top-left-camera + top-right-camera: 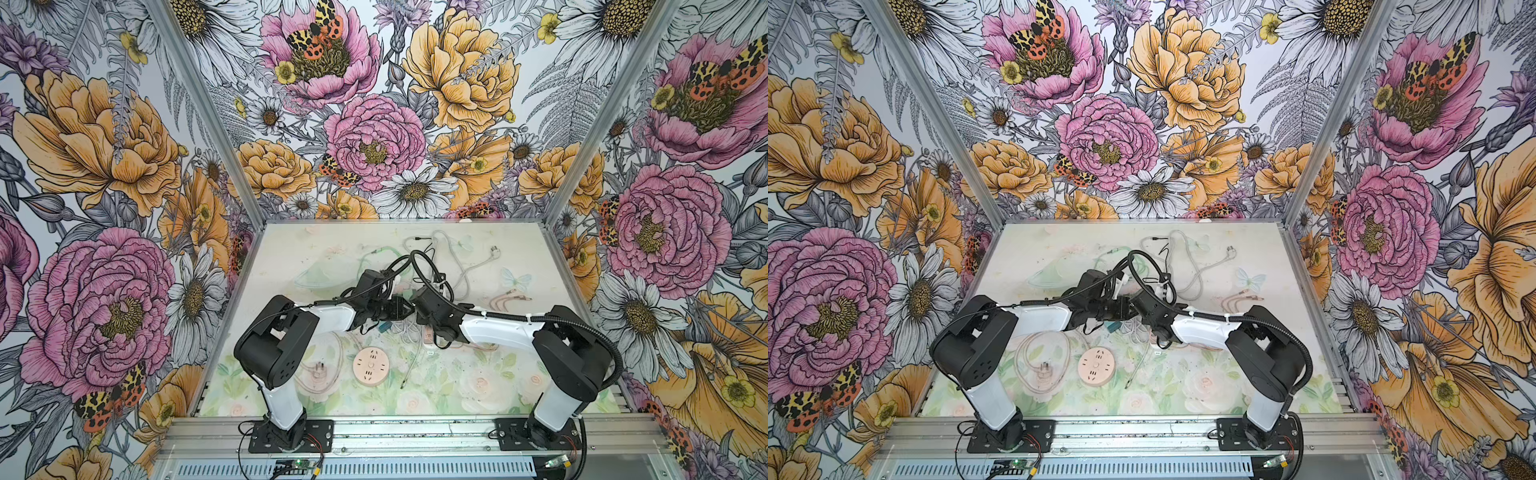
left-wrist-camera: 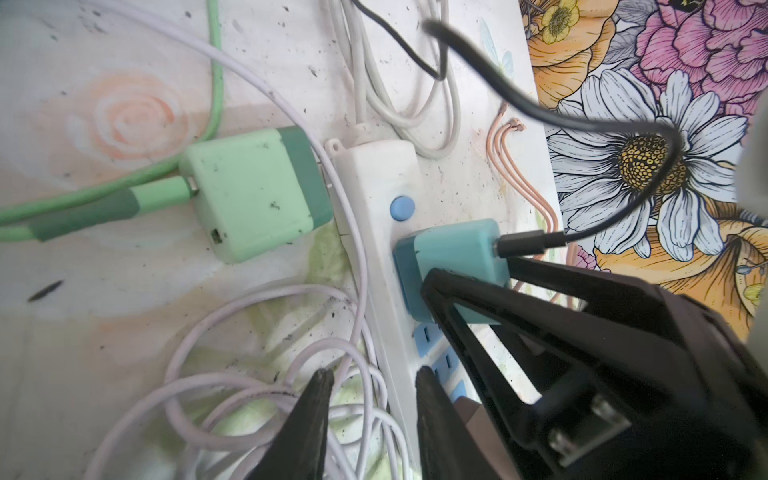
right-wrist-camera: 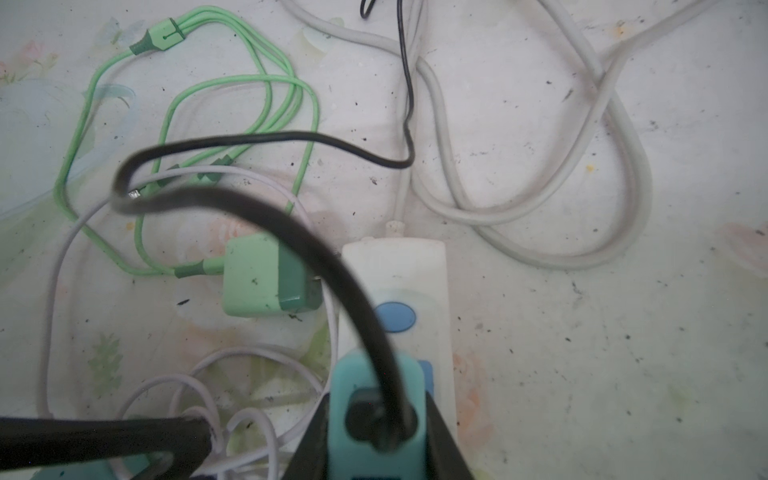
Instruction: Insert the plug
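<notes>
Leaves pale-green square plastic charger (image 2: 249, 195) unplugged, prongs toward long white plastic power strip (image 2: 376, 174). Holds left gripper (image 2: 372, 386) part-open over lilac cables (image 2: 266, 390) and strip edge, clamping nothing, probably to steady. Pinches teal square plastic charger plug (image 2: 453, 257) in right gripper (image 3: 378, 401), against strip just beyond round blue button (image 2: 402, 208), likely for pressing home. Shows no legible lettering

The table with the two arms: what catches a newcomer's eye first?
The huge flowered walls surround everything. At the table's middle two black-and-white arms meet over tangled cables. There the right gripper holds a teal charger against a white power strip, a green charger lying beside it.
</notes>
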Tool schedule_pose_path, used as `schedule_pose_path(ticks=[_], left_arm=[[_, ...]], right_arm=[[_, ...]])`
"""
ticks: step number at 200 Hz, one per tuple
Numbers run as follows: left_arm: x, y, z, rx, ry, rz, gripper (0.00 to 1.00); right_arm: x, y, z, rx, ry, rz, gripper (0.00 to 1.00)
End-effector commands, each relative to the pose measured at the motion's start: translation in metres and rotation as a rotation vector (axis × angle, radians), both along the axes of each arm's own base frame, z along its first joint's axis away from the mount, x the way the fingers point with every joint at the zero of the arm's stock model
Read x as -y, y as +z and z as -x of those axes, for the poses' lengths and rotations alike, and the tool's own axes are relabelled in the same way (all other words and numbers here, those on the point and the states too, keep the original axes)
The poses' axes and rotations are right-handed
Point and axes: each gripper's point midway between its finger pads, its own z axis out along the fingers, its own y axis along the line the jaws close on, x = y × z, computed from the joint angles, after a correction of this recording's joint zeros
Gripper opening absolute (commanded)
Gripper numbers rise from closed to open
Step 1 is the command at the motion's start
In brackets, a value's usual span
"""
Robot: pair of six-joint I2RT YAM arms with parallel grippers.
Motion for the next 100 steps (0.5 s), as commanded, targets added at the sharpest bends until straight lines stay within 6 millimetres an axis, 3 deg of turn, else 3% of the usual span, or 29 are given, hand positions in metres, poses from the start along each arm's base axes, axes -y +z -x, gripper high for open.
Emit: schedule_pose_path(ticks=[1, 52, 100], left_arm=[[0.004, 0.006, 0.002, 0.009, -0.006, 0.042, 0.36], [-0.002, 0.015, 0.002, 0.021, 0.015, 0.061, 0.36], [-0.006, 0.027, 0.001, 0.043, 0.028, 0.078, 0.36]], right_arm=[[0.101, -0.113, 0.144, -0.689, 0.050, 0.417, 0.00], [0.107, -0.121, 0.154, -0.720, 0.047, 0.433, 0.00], [0.099, -0.133, 0.162, -0.775, 0.081, 0.367, 0.00]])
